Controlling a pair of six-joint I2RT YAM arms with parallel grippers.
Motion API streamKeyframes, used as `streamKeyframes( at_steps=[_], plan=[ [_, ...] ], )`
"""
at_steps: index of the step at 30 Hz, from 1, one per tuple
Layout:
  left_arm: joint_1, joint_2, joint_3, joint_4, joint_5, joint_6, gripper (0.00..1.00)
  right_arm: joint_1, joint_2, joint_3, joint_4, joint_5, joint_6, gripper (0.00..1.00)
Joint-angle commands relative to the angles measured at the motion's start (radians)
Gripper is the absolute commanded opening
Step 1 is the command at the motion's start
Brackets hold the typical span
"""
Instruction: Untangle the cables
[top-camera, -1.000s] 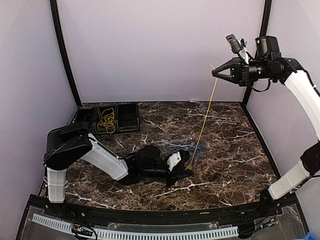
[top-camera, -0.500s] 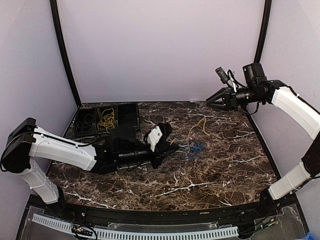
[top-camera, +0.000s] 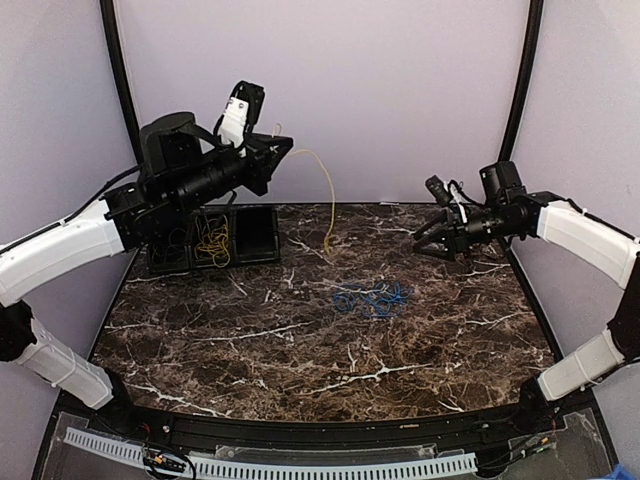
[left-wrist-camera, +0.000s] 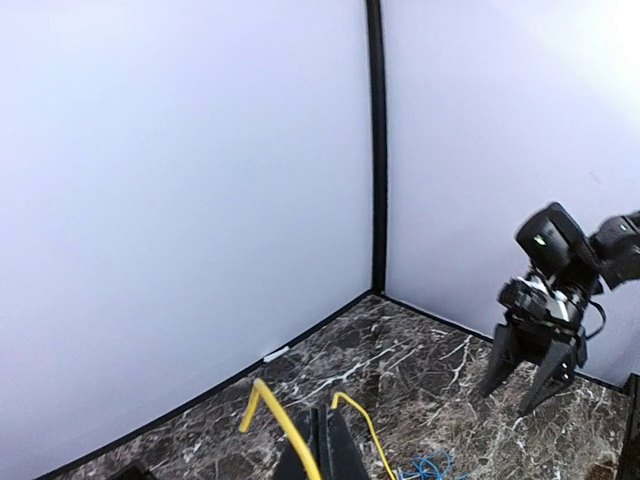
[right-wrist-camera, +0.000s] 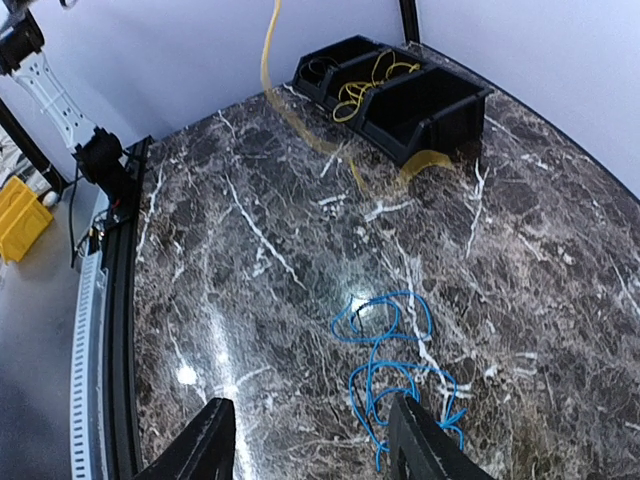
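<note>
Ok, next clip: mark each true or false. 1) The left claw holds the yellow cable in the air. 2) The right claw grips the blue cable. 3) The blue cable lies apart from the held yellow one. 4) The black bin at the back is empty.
1) True. The left claw is shut on the yellow cable, which hangs down from it.
2) False. The right claw is open and holds nothing; the blue cable lies on the table.
3) True. No strand of one touches the other.
4) False. The black bin has a yellow coil in its middle compartment.
</note>
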Motion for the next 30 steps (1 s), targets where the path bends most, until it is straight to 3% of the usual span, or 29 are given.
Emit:
streamKeyframes(
  at_steps=[1,6,11,18,30],
  plan=[
    [0.056,-0.009,0.102,-0.242,-0.129,-0.065,0.00,-0.002,-0.077,-0.153,0.126,0.083,-0.041,0.55],
    [0.091,-0.050,0.161,-0.243,-0.140,-0.050,0.00,-0.002,-0.080,-0.301,0.216,0.117,-0.070,0.58],
    [0.111,-0.018,0.286,-0.337,-0.236,0.003,0.00,-0.002,-0.041,-0.302,0.214,0.143,-0.085,0.58],
    [0.204,0.008,0.326,-0.420,-0.276,-0.029,0.00,-0.003,-0.025,-0.317,0.220,0.169,-0.105,0.59],
    [0.376,0.061,0.312,-0.387,-0.121,-0.105,0.00,-0.002,-0.004,-0.312,0.207,0.188,-0.125,0.59]
  ],
)
